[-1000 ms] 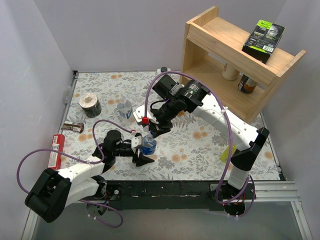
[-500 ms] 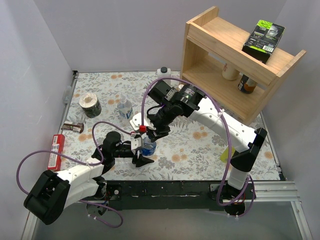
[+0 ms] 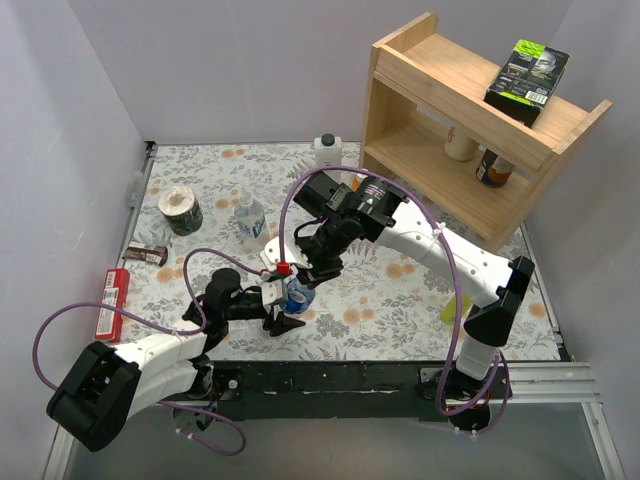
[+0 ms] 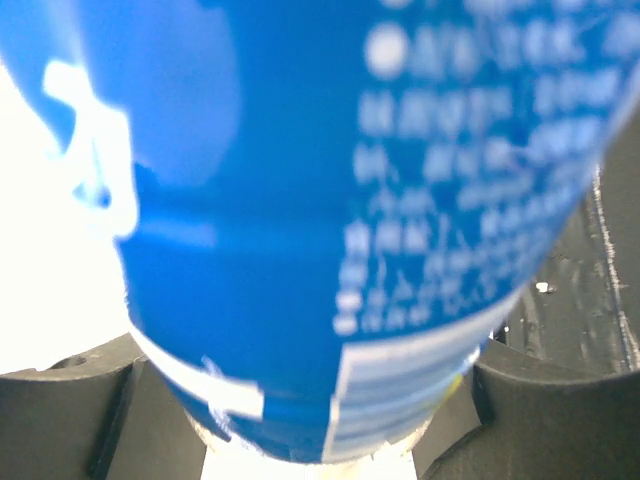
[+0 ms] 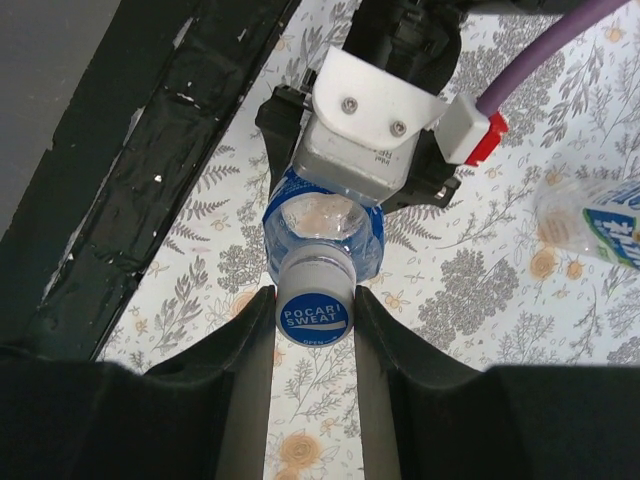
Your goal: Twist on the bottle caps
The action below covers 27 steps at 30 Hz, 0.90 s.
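Note:
A clear bottle (image 3: pixel 296 298) with a blue label (image 4: pixel 330 200) stands upright near the table's front, and my left gripper (image 3: pixel 282 303) is shut on its body. Black fingers (image 4: pixel 560 420) press the label from both sides. A whitish cap with a blue top (image 5: pixel 314 318) sits on the bottle's neck (image 5: pixel 322 235). My right gripper (image 5: pixel 314 300) reaches down from above and is shut on that cap. Its arm covers the cap in the top view. A second clear bottle (image 3: pixel 250 217) with a blue label stands further back to the left, apart from both grippers.
A white square bottle with a black cap (image 3: pixel 326 150) stands at the back. A wooden shelf (image 3: pixel 470 130) fills the back right. A tape roll (image 3: pixel 181 210), a dark bar (image 3: pixel 147 254) and a red pack (image 3: pixel 112 300) lie on the left. A yellow item (image 3: pixel 455 305) lies on the right.
My right arm has moved down slightly over the bottle. The left gripper and bottle sank slightly. Both grips stay as they were.

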Each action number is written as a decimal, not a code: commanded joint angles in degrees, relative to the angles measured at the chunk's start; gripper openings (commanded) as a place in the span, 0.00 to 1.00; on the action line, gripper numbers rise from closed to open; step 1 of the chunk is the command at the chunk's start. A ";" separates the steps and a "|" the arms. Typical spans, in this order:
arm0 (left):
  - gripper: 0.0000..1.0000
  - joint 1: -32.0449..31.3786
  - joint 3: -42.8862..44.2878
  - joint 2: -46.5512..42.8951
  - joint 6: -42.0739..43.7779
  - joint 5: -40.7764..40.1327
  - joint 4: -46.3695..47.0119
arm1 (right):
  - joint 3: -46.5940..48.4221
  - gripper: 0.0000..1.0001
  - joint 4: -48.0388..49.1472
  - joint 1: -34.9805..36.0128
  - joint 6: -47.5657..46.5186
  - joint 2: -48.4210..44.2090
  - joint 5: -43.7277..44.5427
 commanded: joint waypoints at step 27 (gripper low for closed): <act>0.04 -1.32 -4.12 9.82 -6.58 -5.27 21.69 | 7.22 0.12 -0.82 0.68 29.56 11.81 5.37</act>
